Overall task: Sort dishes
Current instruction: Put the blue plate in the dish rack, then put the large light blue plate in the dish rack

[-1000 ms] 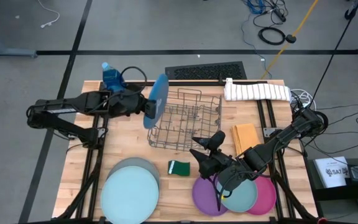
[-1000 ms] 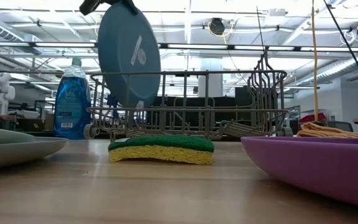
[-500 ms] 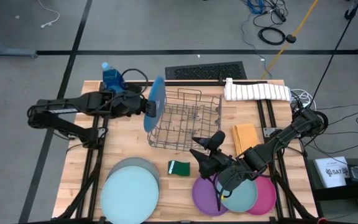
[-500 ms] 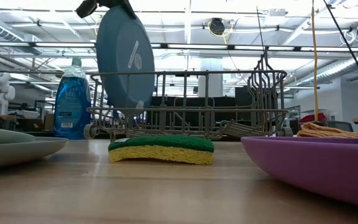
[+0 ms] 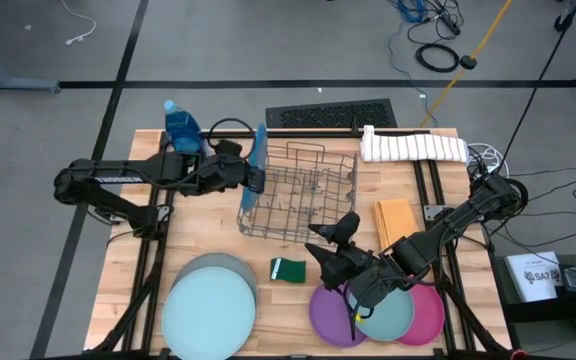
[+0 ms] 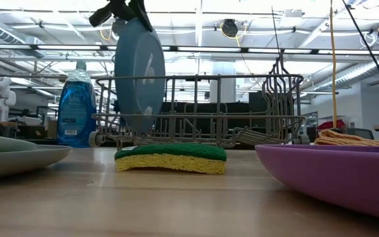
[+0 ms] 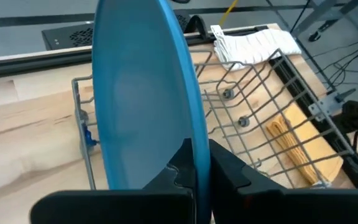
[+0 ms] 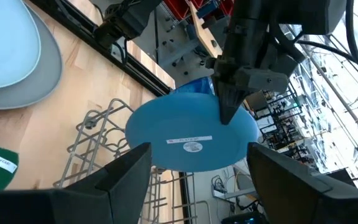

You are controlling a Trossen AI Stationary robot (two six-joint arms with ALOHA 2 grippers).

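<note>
**Left arm reaches across, right arm waits spread**

The left arm stretches across the table's far side, its wrist turned so the left gripper [image 5: 255,180] points sideways, fingers [image 7: 225,174] pinched nearly together. The right arm angles in from the right edge, the right gripper [image 5: 330,242] held high, jaws partly open.

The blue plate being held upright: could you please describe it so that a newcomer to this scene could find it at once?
Start at the grey wire rack in the middle of the wooden table. At the rack's left end, the left pincer is shut on the rim of the blue plate. It is the only plate standing on edge; the others lie flat near the table's front.
</note>
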